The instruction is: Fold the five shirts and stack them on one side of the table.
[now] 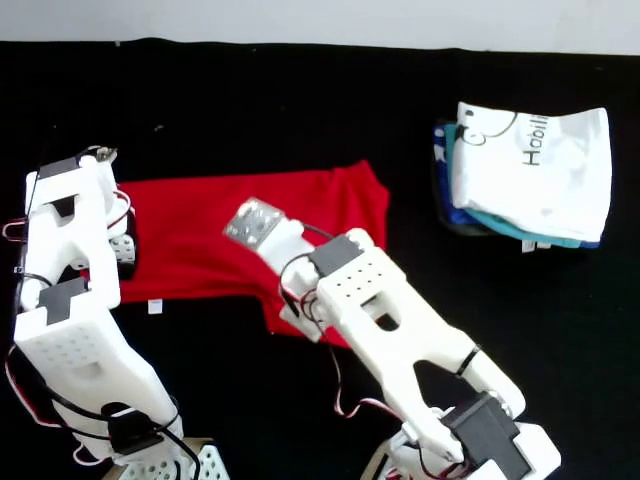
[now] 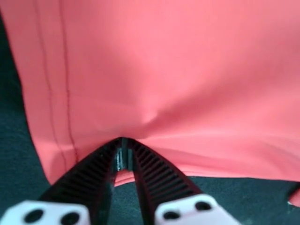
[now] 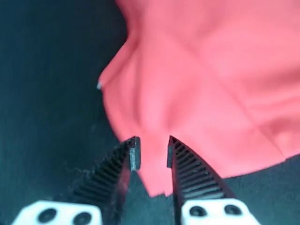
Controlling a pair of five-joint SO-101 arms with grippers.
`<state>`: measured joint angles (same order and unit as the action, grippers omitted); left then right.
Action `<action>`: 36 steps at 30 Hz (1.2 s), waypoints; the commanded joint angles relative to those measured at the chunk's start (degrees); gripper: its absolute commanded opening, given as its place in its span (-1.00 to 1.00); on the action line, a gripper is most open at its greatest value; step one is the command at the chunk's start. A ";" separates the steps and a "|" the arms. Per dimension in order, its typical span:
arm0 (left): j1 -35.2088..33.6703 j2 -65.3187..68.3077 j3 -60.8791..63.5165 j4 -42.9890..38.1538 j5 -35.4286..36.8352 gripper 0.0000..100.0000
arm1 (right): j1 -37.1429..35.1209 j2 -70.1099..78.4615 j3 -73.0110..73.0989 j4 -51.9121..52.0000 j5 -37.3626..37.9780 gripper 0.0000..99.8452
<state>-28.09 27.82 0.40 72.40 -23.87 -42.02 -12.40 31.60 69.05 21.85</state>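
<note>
Black surface [image 1: 300,100], carrying one red shirt [image 1: 220,220] spread flat left of centre, partly folded, with a small white tag at its near edge. Stack of folded shirts [image 1: 525,175] at the far right, well apart from the red shirt; a white shirt [image 1: 545,150] lies on top, with blue and teal edges showing beneath. Left end effector [image 2: 123,143]: fingers closed, pinching the red shirt [image 2: 187,70] at its hem, where the cloth puckers at the tips. Right end effector [image 3: 151,150]: fingers slightly parted over the edge of the red shirt [image 3: 201,84], cloth under the gap. Right arm [image 1: 380,300] lies across the shirt's near right corner and covers part of it; left arm [image 1: 70,300] stands at the shirt's left end.
</note>
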 commanded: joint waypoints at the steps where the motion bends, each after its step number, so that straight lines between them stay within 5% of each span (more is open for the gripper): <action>1: 0.31 2.59 -0.57 -1.49 -0.18 -0.98 | -1.80 0.66 0.40 1.63 2.73 -0.79; 18: 0.22 2.95 -1.36 -1.32 -0.18 -0.98 | -0.31 21.49 0.75 -7.60 2.73 -0.60; 24: 0.22 2.95 -1.36 -1.32 -0.18 -0.98 | 0.57 24.48 -1.71 -7.52 2.73 -0.98; 36: 0.31 3.03 -1.45 -1.32 -0.18 -0.98 | 13.67 23.16 -31.96 8.75 8.44 -0.99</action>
<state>-27.91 30.37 -0.31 72.40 -23.87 -31.12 12.04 10.68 74.07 27.65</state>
